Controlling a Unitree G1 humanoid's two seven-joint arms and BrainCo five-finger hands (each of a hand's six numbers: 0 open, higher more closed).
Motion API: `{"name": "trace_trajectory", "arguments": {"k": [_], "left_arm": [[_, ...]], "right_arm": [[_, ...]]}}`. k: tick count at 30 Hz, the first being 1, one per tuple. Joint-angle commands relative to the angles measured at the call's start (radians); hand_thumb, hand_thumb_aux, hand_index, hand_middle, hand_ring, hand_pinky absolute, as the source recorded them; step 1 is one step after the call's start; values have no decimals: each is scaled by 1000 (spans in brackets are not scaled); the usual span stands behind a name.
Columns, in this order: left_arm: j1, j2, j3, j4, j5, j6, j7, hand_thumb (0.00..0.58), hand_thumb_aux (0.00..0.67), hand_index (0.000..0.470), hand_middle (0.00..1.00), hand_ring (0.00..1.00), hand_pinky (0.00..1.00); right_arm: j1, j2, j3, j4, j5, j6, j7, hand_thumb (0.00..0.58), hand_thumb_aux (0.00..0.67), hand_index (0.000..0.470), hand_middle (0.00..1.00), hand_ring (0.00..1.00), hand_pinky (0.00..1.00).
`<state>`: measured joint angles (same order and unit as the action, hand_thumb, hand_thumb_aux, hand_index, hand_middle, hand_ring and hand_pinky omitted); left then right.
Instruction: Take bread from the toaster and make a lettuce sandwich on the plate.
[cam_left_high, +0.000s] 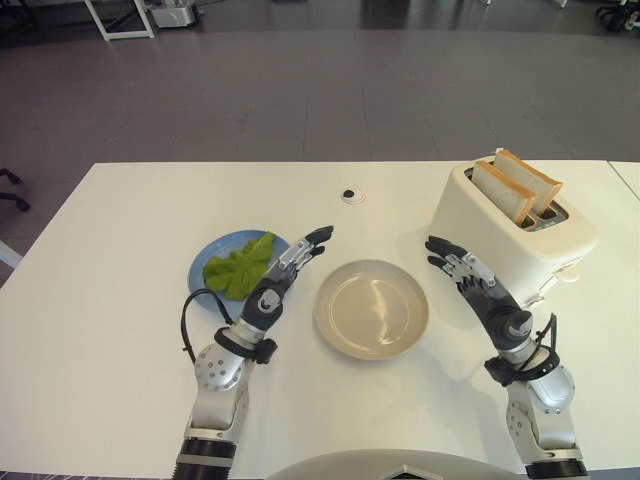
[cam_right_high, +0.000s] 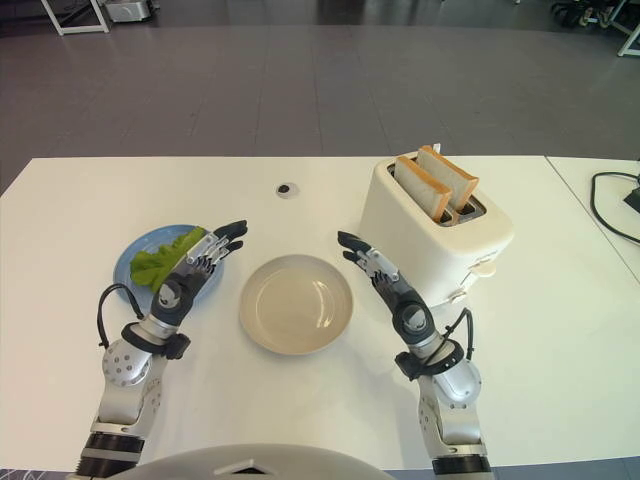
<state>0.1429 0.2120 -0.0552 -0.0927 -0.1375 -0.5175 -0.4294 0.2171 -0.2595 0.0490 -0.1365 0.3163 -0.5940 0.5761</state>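
Left eye view, toaster (cam_left_high: 490, 230) beside robot hand (cam_left_high: 477, 284)

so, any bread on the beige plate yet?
No, the beige plate is bare; both bread slices stand in the toaster.

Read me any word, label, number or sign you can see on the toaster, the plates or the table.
No text can be read.
The toaster: plain white side, no print visible.
The cream plate and the blue plate: unmarked.
The small round fitting on the table: too small to tell whether it bears a mark.
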Motion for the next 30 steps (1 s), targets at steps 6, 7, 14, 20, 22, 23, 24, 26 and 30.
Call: {"name": "trace_trajectory", "arguments": {"k": [6, 7, 14, 20, 22, 23, 24, 26, 30], "left_arm": [[7, 43, 60, -59, 47, 36, 54, 0, 0, 0, 0, 0, 0], [14, 36, 43, -53, 50, 32, 50, 0, 0, 0, 0, 0, 0], [11, -3, -13, 1, 94, 12, 72, 0, 0, 0, 0, 0, 0], [9, -4, -30, 10, 96, 3, 72, 0, 0, 0, 0, 0, 0], [10, -7, -37, 15, 99, 0, 73, 0, 0, 0, 0, 0, 0], [11, -8, -40, 16, 100, -1, 73, 0, 0, 0, 0, 0, 0], [15, -8, -41, 15, 101, -2, 75, 0, 0, 0, 0, 0, 0], [20, -7, -42, 13, 101, -4, 79, 0, 0, 0, 0, 0, 0], [27, -3, -43, 9, 99, -6, 83, 0, 0, 0, 0, 0, 0]], "right_arm": [[-79, -88, -181, -128, -114, 64, -117, 0, 0, 0, 0, 0, 0], [-115, -150, -270, -160, -125, 111, -147, 0, 0, 0, 0, 0, 0], [-355, -503, -353, 285, -580, 233, -305, 0, 0, 0, 0, 0, 0], [-524, -469, -241, 530, -611, 212, -362, 0, 0, 0, 0, 0, 0], [-576, -463, -218, 607, -606, 209, -370, 0, 0, 0, 0, 0, 0], [-596, -464, -210, 643, -606, 205, -378, 0, 0, 0, 0, 0, 0], [-618, -463, -205, 680, -602, 200, -384, 0, 0, 0, 0, 0, 0], [-645, -469, -205, 733, -590, 190, -397, 0, 0, 0, 0, 0, 0], [-669, -484, -203, 793, -579, 178, -407, 0, 0, 0, 0, 0, 0]]}}
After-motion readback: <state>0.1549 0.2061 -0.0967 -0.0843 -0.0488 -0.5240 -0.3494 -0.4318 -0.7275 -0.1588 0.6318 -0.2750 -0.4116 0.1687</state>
